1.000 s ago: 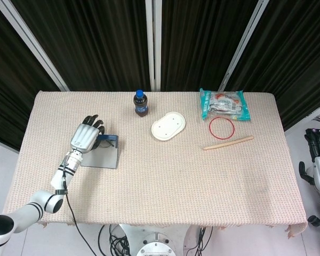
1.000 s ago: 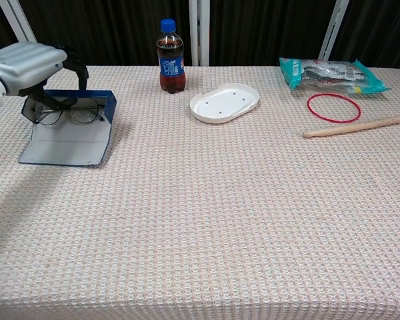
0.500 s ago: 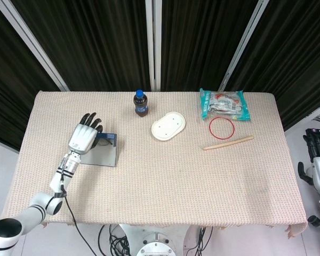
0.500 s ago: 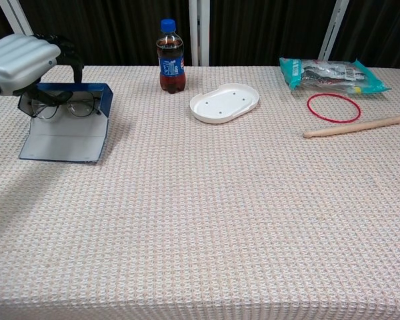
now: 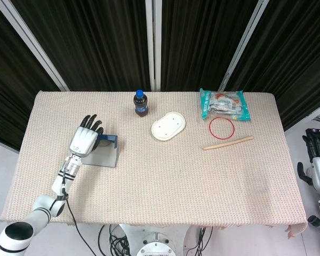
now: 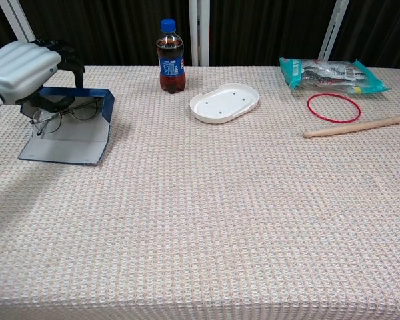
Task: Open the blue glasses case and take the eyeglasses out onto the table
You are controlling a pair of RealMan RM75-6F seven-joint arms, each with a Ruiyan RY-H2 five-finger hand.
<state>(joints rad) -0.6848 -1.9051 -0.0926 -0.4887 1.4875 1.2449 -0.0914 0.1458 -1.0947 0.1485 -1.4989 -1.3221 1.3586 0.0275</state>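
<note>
The blue glasses case (image 6: 67, 143) lies open at the table's left, its lid flat toward me and its tray standing behind. My left hand (image 6: 23, 63) reaches over the tray from the left with its dark fingers (image 6: 65, 53) curled down. It holds the eyeglasses (image 6: 67, 112), which hang tilted inside the case, left lens lower. In the head view the left hand (image 5: 85, 138) covers the case's (image 5: 108, 156) far left part and hides the glasses. My right hand (image 5: 319, 160) stays off the table's right edge, fingers up and holding nothing.
A cola bottle (image 6: 171, 57) stands at the back, with a white oval dish (image 6: 225, 102) to its right. A snack bag (image 6: 330, 73), a red ring (image 6: 308, 105) and a wooden stick (image 6: 355, 126) lie at the right.
The left hand has turned slightly and the eyeglasses, level before, now hang tilted with the left side low. The right hand has not moved.
</note>
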